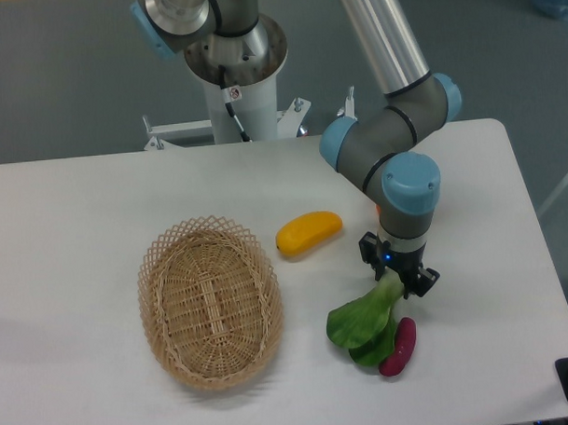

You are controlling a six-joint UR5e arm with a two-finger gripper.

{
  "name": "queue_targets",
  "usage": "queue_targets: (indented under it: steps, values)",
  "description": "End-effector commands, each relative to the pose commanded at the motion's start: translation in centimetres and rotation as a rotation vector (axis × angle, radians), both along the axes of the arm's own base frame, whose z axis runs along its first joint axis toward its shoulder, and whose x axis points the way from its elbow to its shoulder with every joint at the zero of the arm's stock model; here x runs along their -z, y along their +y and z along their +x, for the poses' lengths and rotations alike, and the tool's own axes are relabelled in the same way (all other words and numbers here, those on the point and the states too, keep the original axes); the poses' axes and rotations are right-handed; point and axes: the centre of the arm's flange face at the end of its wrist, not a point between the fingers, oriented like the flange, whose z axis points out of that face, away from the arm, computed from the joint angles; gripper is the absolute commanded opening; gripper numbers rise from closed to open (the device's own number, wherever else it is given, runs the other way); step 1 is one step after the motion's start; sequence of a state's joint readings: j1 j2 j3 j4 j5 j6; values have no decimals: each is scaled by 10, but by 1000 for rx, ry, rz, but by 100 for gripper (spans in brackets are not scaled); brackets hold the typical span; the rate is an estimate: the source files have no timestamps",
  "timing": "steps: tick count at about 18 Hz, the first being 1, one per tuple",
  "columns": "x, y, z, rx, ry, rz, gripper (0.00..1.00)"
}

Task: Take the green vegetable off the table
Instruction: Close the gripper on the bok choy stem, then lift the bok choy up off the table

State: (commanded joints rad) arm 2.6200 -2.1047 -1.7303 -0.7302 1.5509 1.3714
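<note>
The green vegetable point(365, 320) lies on the table point(71, 248) in the lower right of the frame, its pale stalk pointing up and right into the gripper point(396, 276), whose fingers are open around the stalk end while the dark leaves spread down and left over the white surface. A small purple piece point(399, 347) lies touching the leaves at their lower right. A yellow fruit point(308, 232) sits near, up and left, and a woven basket point(211, 301) lies left of centre.
</note>
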Motion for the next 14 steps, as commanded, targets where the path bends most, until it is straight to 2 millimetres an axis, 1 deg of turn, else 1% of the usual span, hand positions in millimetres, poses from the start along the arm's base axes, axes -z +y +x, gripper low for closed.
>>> queue_targets:
  steps: [3, 5, 8, 12, 14]
  values:
    - [-5, 0, -2, 5, 10, 5, 55]
    - [-8, -1, -3, 5, 14, 7, 48]
    - [-14, 0, -3, 5, 21, 14, 48]
    - [-38, -4, -6, 1, 38, 49, 48]
    - [-51, -9, -10, -1, 42, 80, 48]
